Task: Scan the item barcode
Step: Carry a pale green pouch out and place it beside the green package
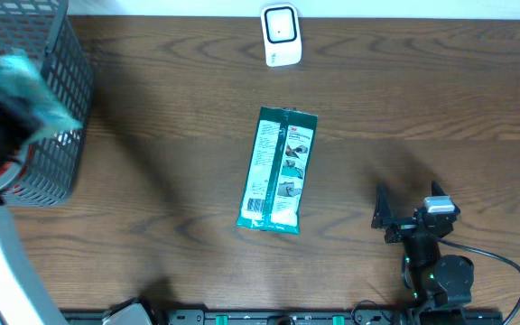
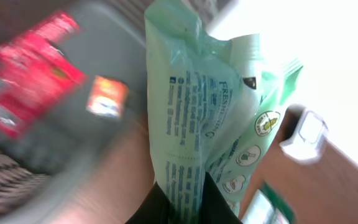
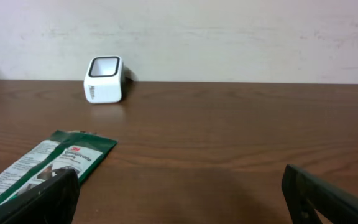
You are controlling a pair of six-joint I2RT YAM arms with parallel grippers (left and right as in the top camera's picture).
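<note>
The pale green pouch (image 2: 197,106) is clamped at its lower end in the left gripper (image 2: 180,208), whose dark fingers (image 2: 146,210) are pressed nearly together on the crinkled film. In the overhead view the pouch (image 1: 27,83) is a blur at the left edge of the table, up over the grey mesh basket (image 1: 61,135). The right gripper (image 1: 409,206) sits low at the near right of the table with its jaws spread wide, holding and touching nothing.

The table (image 1: 170,108) is dark brown wood grain, and a pale, scuffed wall (image 3: 229,37) runs behind its far edge. A white barcode scanner (image 1: 280,34) stands by that far edge, near the middle. A flat green packet (image 1: 279,170) lies mid-table, well apart from both grippers. Blurred red packets (image 2: 30,68) lie inside the basket.

In the left wrist view the pouch's long axis rises straight away from the fingers, with its printed text running along that length. The flat packet's long axis runs near to far, tipped slightly right, with its dark green end toward the scanner.
</note>
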